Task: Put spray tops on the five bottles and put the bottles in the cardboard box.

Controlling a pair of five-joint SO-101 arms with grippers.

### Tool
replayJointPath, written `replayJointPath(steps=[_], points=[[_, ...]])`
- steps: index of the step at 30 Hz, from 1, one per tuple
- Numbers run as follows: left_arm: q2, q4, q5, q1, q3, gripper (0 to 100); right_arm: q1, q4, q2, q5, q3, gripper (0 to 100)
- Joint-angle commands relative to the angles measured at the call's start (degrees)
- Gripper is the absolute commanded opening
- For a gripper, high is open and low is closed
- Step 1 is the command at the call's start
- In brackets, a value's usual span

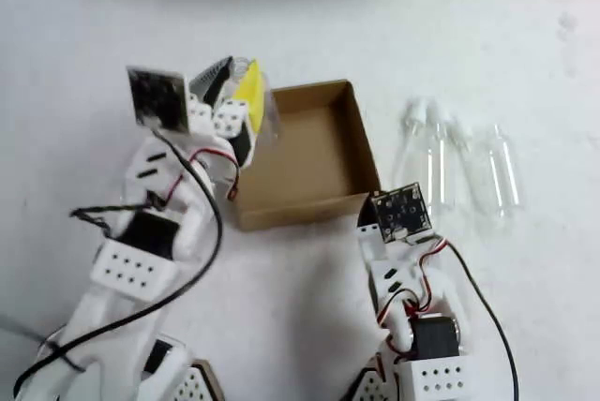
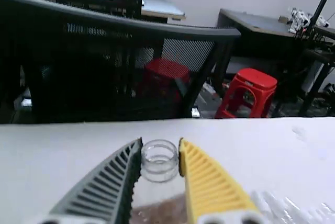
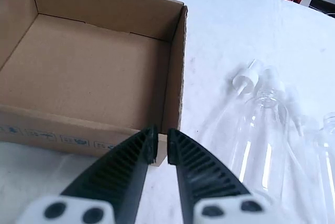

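The left gripper [image 2: 160,148] is seen clamped on the neck of a clear bottle [image 2: 158,162], with one grey and one yellow finger pressed against either side of it, and the bottle's mouth stands open. In the high view this held bottle is found in the upper left-centre of the frame, just over the left wall of the cardboard box [image 1: 309,157], which sits open-topped at the middle of the white table [image 1: 375,36] with its brown floor bare. The right gripper [image 3: 161,143] is held low at the box's near right corner, its black jaws drawn almost together with only a thin slit left between them and nothing gripped. To the right of the box, in the centre right of the high view, two more clear bottles [image 1: 502,176] are laid side by side on the table. White spray tops [image 1: 414,120] are seen at their far ends, and no bottle is fitted with one. Beyond the table's far edge, a dark mesh chair [image 2: 104,67] and a red stool [image 2: 251,90] are visible.
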Motion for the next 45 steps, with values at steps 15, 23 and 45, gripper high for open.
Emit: replayJointPath(steps=[15,23,45], points=[[32.1,-32.9,-6.9,-2.8,-2.1,2,0.7,0.1,-0.3,0.6,0.5,2.2],[36.1,-36.8,-6.9,-2.8,-2.4,2,0.7,0.1,-0.3,0.6,0.5,2.2],[43.5,-36.8,-6.5,-6.5,-7.2,2,0.7,0.1,-0.3,0.6,0.5,2.2]])
